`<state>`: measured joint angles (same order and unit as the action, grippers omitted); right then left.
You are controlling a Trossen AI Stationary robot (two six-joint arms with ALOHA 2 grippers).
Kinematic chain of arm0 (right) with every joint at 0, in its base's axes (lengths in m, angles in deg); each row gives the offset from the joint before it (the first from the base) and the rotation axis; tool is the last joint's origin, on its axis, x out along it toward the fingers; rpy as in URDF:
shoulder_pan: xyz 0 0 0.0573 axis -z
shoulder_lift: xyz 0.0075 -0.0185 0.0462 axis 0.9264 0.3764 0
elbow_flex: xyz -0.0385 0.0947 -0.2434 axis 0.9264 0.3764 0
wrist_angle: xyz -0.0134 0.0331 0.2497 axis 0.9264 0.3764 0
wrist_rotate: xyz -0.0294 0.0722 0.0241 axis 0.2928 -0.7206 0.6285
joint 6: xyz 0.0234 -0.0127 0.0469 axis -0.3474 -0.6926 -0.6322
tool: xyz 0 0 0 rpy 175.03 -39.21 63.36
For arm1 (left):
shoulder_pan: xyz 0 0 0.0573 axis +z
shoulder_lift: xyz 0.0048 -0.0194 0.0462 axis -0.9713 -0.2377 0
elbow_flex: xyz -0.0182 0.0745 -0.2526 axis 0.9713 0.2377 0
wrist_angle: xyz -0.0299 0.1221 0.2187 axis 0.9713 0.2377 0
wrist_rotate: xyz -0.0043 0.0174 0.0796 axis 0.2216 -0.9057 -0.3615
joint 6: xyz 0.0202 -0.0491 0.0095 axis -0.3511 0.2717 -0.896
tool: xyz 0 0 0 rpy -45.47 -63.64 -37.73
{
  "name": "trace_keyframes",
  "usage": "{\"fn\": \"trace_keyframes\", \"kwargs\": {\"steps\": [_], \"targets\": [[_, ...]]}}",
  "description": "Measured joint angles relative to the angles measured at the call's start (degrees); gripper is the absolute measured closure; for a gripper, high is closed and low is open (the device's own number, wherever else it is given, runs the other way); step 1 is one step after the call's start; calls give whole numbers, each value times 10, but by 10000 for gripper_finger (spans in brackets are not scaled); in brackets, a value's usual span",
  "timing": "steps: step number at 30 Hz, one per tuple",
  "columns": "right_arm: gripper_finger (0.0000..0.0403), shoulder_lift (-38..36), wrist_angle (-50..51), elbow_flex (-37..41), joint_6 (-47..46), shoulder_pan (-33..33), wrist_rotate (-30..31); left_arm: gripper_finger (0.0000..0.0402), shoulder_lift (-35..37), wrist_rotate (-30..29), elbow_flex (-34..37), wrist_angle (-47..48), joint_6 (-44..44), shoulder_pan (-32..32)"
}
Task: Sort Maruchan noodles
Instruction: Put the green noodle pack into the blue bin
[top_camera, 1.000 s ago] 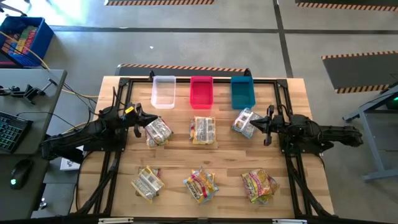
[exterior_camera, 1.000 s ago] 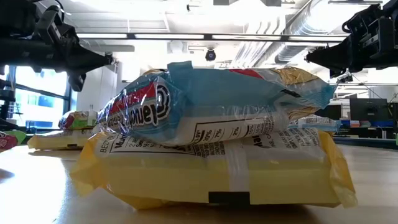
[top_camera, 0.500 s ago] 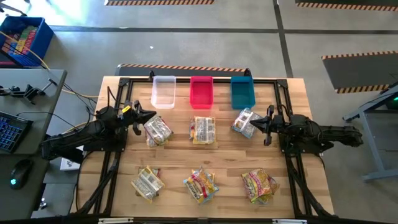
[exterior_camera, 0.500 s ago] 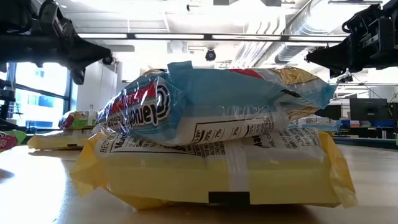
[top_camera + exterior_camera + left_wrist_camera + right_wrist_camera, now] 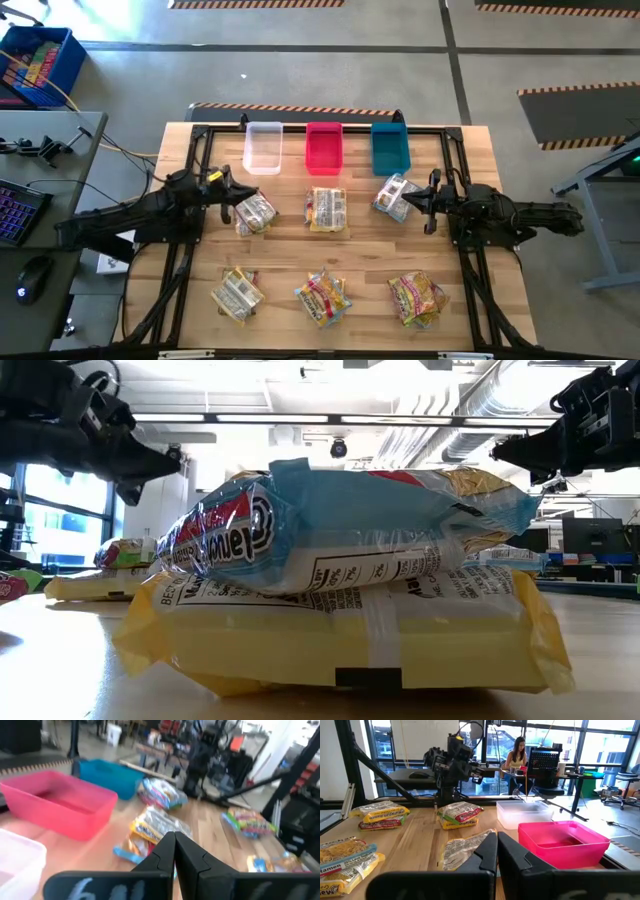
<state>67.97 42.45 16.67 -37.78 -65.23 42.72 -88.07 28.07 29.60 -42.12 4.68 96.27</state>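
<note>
Maruchan noodles lie in several small piles on the wooden table: silvery-white packets (image 5: 253, 212) at the left, yellow ones (image 5: 326, 208) in the middle, a silvery pile (image 5: 396, 196) at the right, and three piles along the near side (image 5: 237, 293) (image 5: 322, 297) (image 5: 417, 297). My left gripper (image 5: 232, 190) hangs shut in the air beside the left pile, touching nothing. My right gripper (image 5: 412, 197) hangs shut beside the right pile, with a packet (image 5: 462, 847) lying on the table just beyond its fingertips (image 5: 497, 837). In the low view a blue-and-silver packet (image 5: 340, 530) lies on a yellow one (image 5: 340, 630).
Three bins stand in a row at the table's far side: clear (image 5: 262, 147), red (image 5: 323, 147), teal (image 5: 390, 147). Black frame rails (image 5: 190, 250) run along the table's left and right sides. A person (image 5: 517, 752) sits at a desk in the room beyond.
My left gripper has rolled and tipped a little while staying shut above the left pile. The right arm and all the packets have kept still.
</note>
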Motion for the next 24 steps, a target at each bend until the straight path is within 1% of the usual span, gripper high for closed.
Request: {"fn": "trace_keyframes", "kwargs": {"steps": [3, 5, 11, 18, 24], "targets": [[402, 0, 0, 0, 0, 0, 0, 399, -43, -25, -29, 38, -24, -28], [402, 0, 0, 0, 0, 0, 0, 391, -73, -58, -50, 67, -48, -53], [402, 0, 0, 0, 0, 0, 0, 341, -171, -171, -115, 150, -83, -140], [402, 0, 0, 0, 0, 0, 0, 282, -284, -274, -211, 262, -70, -231], [402, 0, 0, 0, 0, 0, 0, 247, -389, -316, -298, 368, -18, -302]]}}
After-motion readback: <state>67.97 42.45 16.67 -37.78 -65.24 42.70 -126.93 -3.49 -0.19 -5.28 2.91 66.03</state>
